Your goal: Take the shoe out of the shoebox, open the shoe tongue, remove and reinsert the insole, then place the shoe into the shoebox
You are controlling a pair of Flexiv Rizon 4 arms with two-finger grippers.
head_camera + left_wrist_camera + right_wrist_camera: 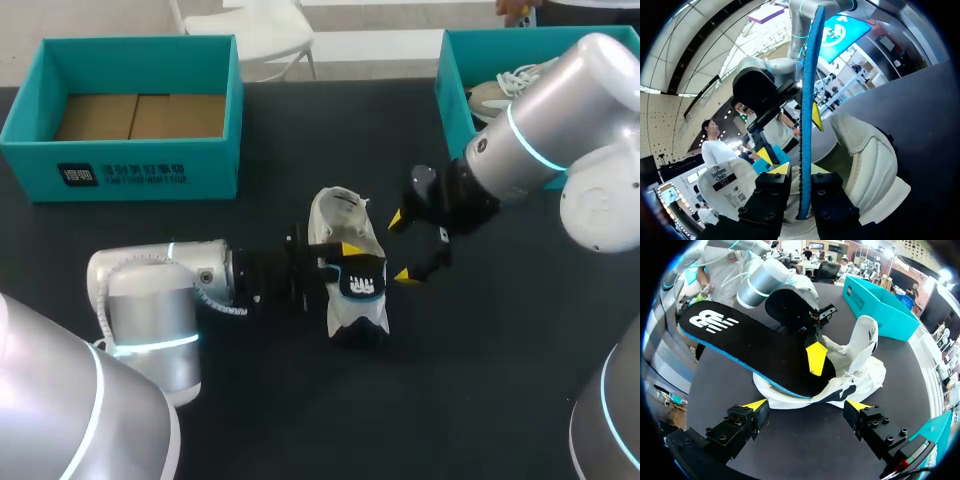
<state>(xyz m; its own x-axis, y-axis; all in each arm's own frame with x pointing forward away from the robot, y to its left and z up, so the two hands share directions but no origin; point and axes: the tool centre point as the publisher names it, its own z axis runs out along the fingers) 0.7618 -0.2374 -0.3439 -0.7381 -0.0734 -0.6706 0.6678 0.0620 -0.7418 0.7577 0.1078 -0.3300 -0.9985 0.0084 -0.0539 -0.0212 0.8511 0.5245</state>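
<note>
Left claw (338, 256) pinches the insole (362, 283) tight; one end dips into the white shoe (335, 212) just under it on the worktop (480, 380). Right claw (401, 246) stands open beside the shoe. I think the insole should slide slowly and straight, with that open claw steadying the shoe.

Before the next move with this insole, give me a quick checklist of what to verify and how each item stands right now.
1. Left gripper shut on the insole: ok, both fingers clamp it.
2. Right gripper open and not touching the shoe: ok.
3. Shoe resting on the table: ok.
4. Insole's lower end in the shoe opening: ok, the rest sticks out.
5. Empty box free for the shoe: ok.
</note>
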